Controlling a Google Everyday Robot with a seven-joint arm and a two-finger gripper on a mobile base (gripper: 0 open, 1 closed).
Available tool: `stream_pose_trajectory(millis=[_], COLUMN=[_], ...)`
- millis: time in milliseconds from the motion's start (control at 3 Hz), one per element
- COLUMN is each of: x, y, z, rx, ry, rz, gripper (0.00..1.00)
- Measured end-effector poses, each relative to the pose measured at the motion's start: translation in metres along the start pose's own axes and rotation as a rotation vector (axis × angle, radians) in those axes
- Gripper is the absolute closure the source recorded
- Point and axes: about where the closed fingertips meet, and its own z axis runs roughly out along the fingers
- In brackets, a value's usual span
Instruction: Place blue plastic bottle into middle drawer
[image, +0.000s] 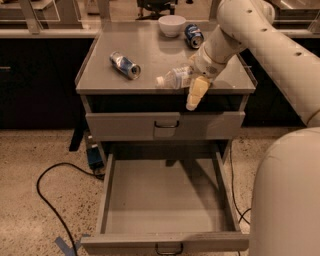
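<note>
The blue plastic bottle (172, 79) is lying on its side near the front edge of the smooth grey cabinet top (150, 55). It is clear plastic with a pale label, and its white cap is pointing left. Its right end is tucking in behind the gripper (196, 92), a cream, blunt-tipped piece hanging down past the cabinet's front edge. The gripper is not clamping the bottle. The thick white arm (260, 35) is reaching in from the upper right. Below, the middle drawer (165, 200), a flat grey metal box with a dark wire handle, is standing wide open. The upper drawer (130, 126) is sitting closed. One shiny drink can (125, 65) is lying left of the bottle, and another can (193, 35) is resting beside a round white bowl (171, 25) at the back.
</note>
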Motion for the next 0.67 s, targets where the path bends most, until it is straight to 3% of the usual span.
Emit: stream_pose_trajectory(millis=[333, 667], x=[0.0013, 0.0013], y=[0.0045, 0.0046], z=[0.0134, 0.0134], rx=[-0.06, -0.061], ry=[-0.009, -0.009], rz=[0.021, 0.021], gripper=[0.14, 0.39])
